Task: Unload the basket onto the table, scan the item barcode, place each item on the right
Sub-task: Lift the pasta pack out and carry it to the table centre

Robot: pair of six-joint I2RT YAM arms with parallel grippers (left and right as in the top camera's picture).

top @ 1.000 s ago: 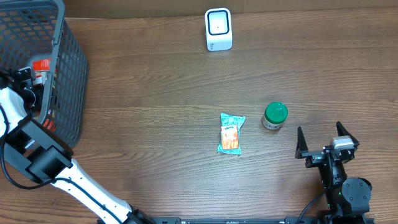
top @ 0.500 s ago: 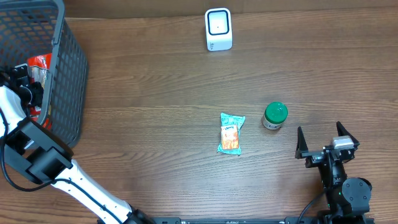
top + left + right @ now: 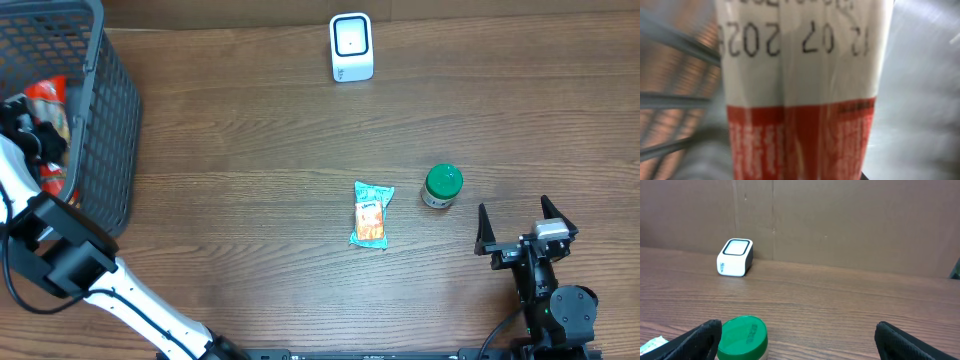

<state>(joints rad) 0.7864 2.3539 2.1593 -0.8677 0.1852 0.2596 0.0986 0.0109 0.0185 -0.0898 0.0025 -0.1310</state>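
Red-and-white packet (image 3: 800, 100), pinched by left pincer (image 3: 36, 138), is judged light, soft, slippery, best gripped across its flat face; right pincer (image 3: 797, 332) is spread.

White left arm (image 3: 140, 300), black right fingers (image 3: 484, 230)

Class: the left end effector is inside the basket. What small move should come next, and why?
Probably lift straight up: the left end effector is shut on the red-and-white packet inside the basket, whose walls stand between it and the scanner.
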